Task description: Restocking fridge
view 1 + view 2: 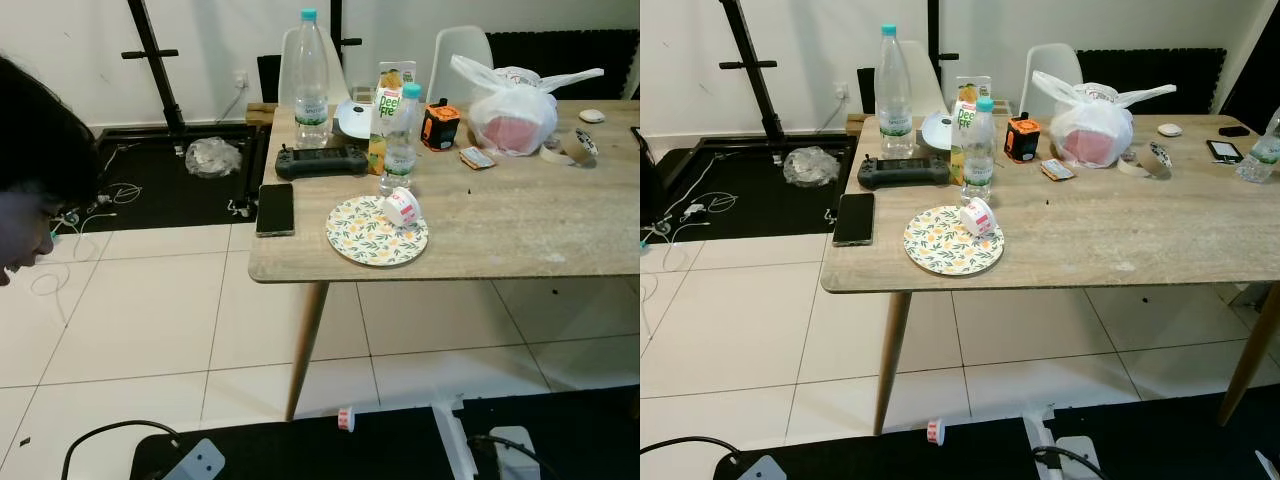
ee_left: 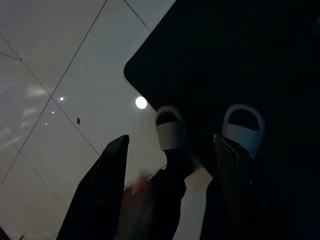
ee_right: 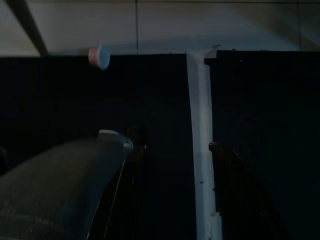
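Overhanging table front edge: nothing.

Table w/ plate, bottles

The place looks like a lived-in room of a home, used partly as a test space. A pale wood-grain bench on slanted wooden legs stands on glossy white floor tiles, with white moulded plastic chairs behind it. Black foam mats, loose white cables and a black metal stand line the white wall.
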{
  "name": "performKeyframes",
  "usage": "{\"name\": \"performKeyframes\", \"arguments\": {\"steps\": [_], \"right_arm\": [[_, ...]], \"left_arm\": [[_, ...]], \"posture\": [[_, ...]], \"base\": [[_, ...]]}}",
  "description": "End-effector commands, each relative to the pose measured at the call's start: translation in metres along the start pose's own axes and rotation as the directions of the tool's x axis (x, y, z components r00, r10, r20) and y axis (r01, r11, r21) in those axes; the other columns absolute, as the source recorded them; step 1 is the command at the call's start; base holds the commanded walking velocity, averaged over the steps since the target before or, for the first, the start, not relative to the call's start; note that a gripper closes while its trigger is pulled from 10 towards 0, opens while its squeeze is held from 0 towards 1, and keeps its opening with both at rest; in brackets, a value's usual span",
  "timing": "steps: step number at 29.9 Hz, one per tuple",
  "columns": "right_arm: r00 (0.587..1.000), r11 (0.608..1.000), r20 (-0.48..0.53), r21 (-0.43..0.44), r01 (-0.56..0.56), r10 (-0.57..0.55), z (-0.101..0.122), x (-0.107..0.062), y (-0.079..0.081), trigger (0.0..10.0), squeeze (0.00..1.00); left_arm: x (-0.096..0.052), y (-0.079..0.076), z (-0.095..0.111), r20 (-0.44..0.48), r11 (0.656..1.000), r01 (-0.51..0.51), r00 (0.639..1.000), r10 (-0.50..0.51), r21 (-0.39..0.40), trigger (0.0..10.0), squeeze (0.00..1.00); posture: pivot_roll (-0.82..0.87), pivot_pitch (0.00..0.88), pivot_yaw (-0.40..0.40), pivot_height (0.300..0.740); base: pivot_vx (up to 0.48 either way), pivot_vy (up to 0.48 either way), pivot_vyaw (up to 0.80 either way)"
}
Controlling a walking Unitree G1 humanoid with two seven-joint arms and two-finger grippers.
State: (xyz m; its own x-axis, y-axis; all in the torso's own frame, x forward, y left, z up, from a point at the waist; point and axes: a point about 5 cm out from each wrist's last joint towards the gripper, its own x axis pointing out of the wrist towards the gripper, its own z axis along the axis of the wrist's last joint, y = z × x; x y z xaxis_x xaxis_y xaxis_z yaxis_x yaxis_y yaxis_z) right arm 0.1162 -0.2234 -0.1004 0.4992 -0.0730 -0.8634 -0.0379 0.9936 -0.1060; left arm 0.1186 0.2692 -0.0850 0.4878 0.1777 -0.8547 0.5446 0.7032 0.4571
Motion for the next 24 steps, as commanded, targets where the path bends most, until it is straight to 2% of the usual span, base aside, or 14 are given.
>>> {"name": "performKeyframes", "arguments": {"steps": [1,8,9,10,12,14,15,17,19,20,23,24], "right_arm": [[1.000,1.000,0.002,-0.011,0.003,-0.003,-0.001,0.000,-0.001,10.0,0.00],[0.999,1.000,0.028,-0.009,0.023,-0.022,0.008,0.001,-0.008,10.0,0.00],[0.998,0.999,0.046,0.019,0.034,-0.035,0.012,0.001,-0.010,10.0,0.00],[0.992,0.995,0.103,0.081,0.062,-0.070,0.027,0.003,-0.016,10.0,0.00],[0.987,0.991,0.134,0.111,0.074,-0.089,0.035,0.004,-0.019,10.0,0.00],[0.957,0.965,0.230,0.230,0.126,-0.179,0.065,0.004,-0.031,10.0,0.00],[0.932,0.940,0.281,0.312,0.138,-0.230,0.083,0.003,-0.039,10.0,0.00],[0.893,0.903,0.347,0.410,0.131,-0.287,0.109,0.001,-0.047,10.0,0.00],[0.862,0.890,0.404,0.443,0.109,-0.307,0.133,-0.001,-0.051,10.0,0.00],[0.862,0.890,0.404,0.443,0.109,-0.307,0.133,-0.001,-0.051,10.0,0.00],[0.819,0.886,0.474,0.454,0.088,-0.324,0.161,-0.006,-0.054,10.0,0.00],[0.819,0.886,0.474,0.454,0.088,-0.324,0.161,-0.006,-0.054,10.0,0.00]], "left_arm": [[0.000,0.005,-0.002,-0.004,1.000,-0.017,1.000,0.017,0.006,10.0,0.00],[0.005,-0.001,0.015,0.040,1.000,-0.008,0.999,0.007,0.017,10.0,0.00],[0.005,-0.001,0.016,0.039,1.000,-0.009,0.999,0.008,0.018,10.0,0.00],[0.005,-0.001,0.016,0.034,1.000,-0.009,0.999,0.008,0.018,10.0,0.00],[0.005,-0.002,0.016,0.033,1.000,-0.008,0.999,0.007,0.018,10.0,0.00],[0.005,-0.003,0.012,0.018,1.000,-0.004,1.000,0.004,0.025,10.0,0.00],[0.004,-0.003,0.008,0.006,1.000,-0.003,1.000,0.003,0.026,10.0,0.00],[0.004,-0.004,0.004,-0.008,1.000,-0.001,1.000,0.002,0.028,10.0,0.00],[0.003,-0.005,0.001,-0.018,1.000,0.001,1.000,-0.001,0.030,10.0,0.00],[0.003,-0.005,0.001,-0.018,1.000,0.001,1.000,-0.001,0.030,10.0,0.00],[0.002,-0.007,-0.002,-0.030,1.000,0.001,1.000,0.000,0.023,10.0,0.00],[0.002,-0.007,-0.002,-0.030,1.000,0.001,1.000,0.000,0.023,10.0,0.00]], "posture": [[0.05,0.000,-0.018,0.740],[0.04,0.000,-0.025,0.740],[0.04,0.000,-0.026,0.740],[0.04,0.000,-0.026,0.740],[0.04,0.000,-0.026,0.740],[0.03,0.000,-0.026,0.740],[0.03,0.000,-0.026,0.740],[0.03,0.000,-0.025,0.740],[0.04,0.000,-0.029,0.740],[0.04,0.000,-0.029,0.740],[0.05,0.000,-0.036,0.740],[0.05,0.000,-0.036,0.740]], "base": [[0.000,0.000,0.00],[0.000,0.000,0.00],[0.000,0.000,0.00],[0.000,0.000,0.00],[0.000,0.000,0.00],[0.000,0.000,0.00],[0.000,0.000,0.00],[0.000,0.000,0.00],[0.000,0.000,0.00],[0.000,0.000,0.00],[0.000,0.000,0.00],[0.000,0.000,0.00]]}}
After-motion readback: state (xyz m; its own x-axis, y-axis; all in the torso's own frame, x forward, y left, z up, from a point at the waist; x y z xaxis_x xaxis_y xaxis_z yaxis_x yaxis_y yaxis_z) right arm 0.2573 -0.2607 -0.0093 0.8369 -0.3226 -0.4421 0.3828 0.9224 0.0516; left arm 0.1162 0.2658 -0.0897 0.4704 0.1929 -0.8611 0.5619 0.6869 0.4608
